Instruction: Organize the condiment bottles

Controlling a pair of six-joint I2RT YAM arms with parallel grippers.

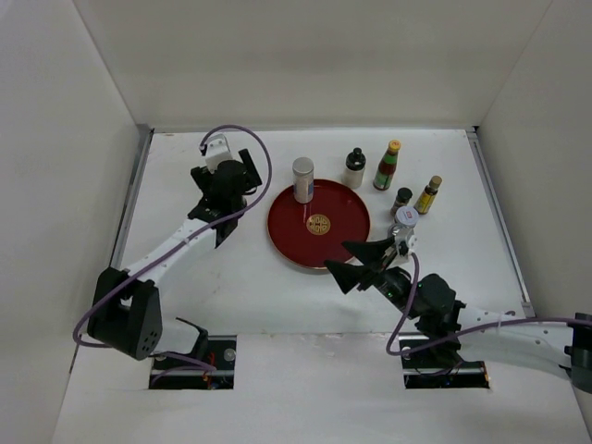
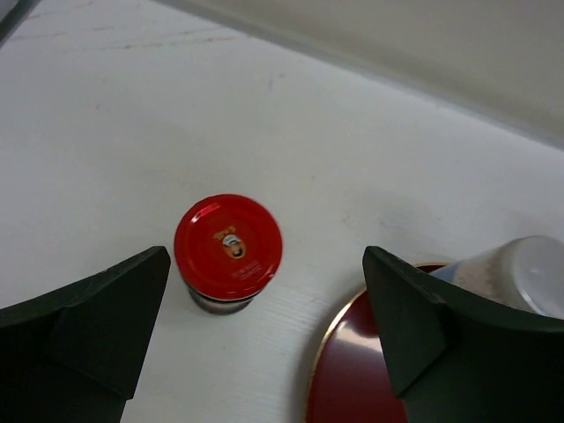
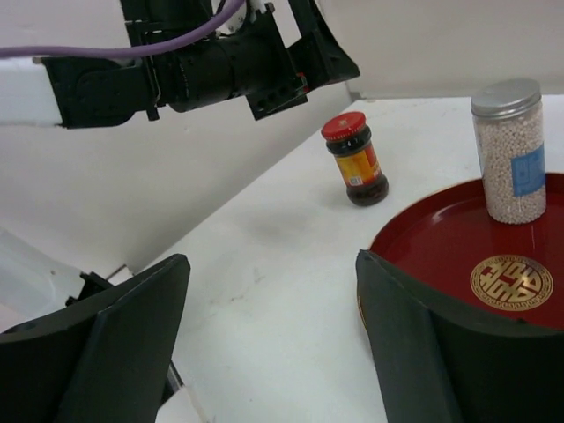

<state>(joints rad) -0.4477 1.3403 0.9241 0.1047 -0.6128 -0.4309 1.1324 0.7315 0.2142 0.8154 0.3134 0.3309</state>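
Note:
A red-capped jar (image 2: pixel 227 247) stands on the table left of the dark-red tray (image 2: pixel 348 370). My left gripper (image 2: pixel 267 263) is open above it, with the jar nearer the left finger; in the top view the gripper (image 1: pixel 225 199) hides the jar. A silver-capped jar (image 1: pixel 303 178) of pale beads stands on the tray's back edge (image 3: pixel 511 150). My right gripper (image 1: pixel 354 262) is open and empty at the tray's front right rim (image 3: pixel 271 260). The red-capped jar also shows in the right wrist view (image 3: pixel 355 159).
Behind and right of the tray (image 1: pixel 287 236) stand a black-capped bottle (image 1: pixel 355 167), a red bottle with yellow cap (image 1: pixel 387 166), a small dark bottle (image 1: pixel 400 200), a yellow bottle (image 1: pixel 428 194) and a grey-capped jar (image 1: pixel 405 217). White walls enclose the table.

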